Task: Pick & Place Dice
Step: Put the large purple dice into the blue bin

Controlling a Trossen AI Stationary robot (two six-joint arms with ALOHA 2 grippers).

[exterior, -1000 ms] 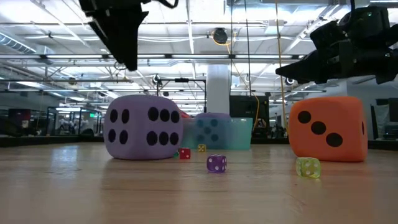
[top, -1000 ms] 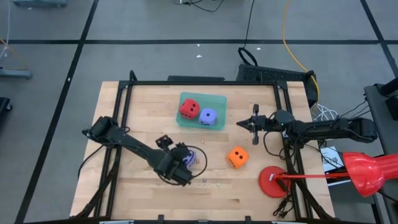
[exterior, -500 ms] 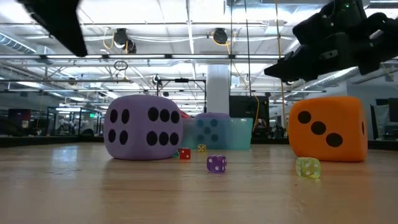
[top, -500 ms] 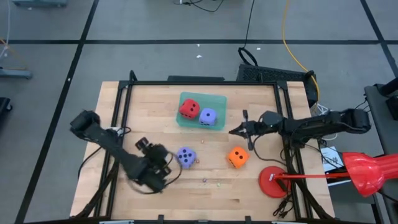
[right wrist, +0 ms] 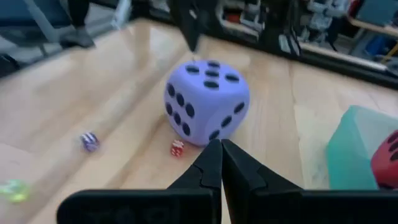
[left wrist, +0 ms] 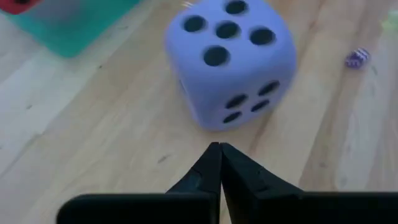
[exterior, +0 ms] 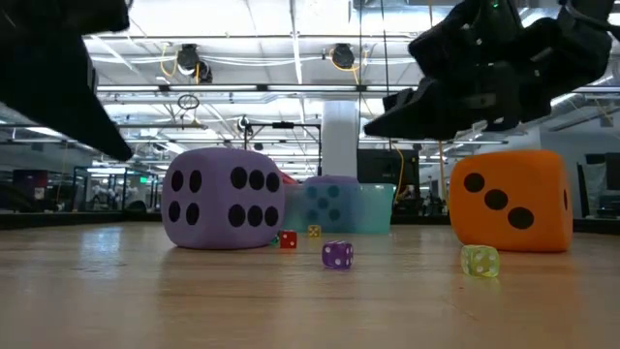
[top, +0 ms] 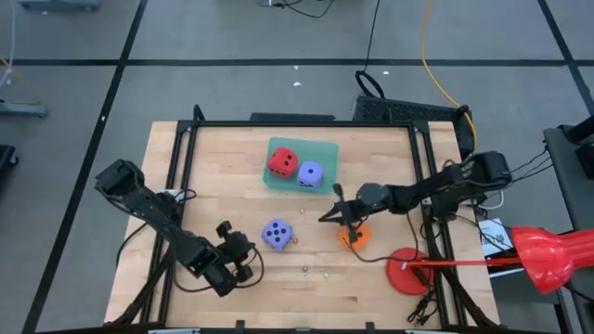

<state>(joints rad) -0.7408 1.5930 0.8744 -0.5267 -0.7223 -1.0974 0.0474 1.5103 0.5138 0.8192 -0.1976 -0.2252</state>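
A purple-blue die (top: 277, 235) sits on the table, five pips up (left wrist: 229, 59). My left gripper (left wrist: 219, 146) is shut just short of it on its left, near side (top: 247, 247), touching nothing. The orange die (top: 354, 236) rests on the table, three pips facing the low view (exterior: 513, 201). My right gripper (top: 325, 218) is shut and hangs above it, clear of it (exterior: 387, 109). A red die (top: 282, 162) and a second purple-blue die (top: 311, 173) lie in the teal tray (top: 320, 150).
Tiny dice lie on the wood between the big ones: red (exterior: 288, 239), purple (exterior: 337, 255), yellow-green (exterior: 480, 261). A red round disc (top: 406, 271) lies at the near right corner. A black frame (top: 306, 123) runs along the table's edges.
My left gripper has drawn back from the purple-blue die toward the table's near left and its fingers have come together; the die stays on the table. My right gripper has gone toward the table's left and near edge, to above the orange die.
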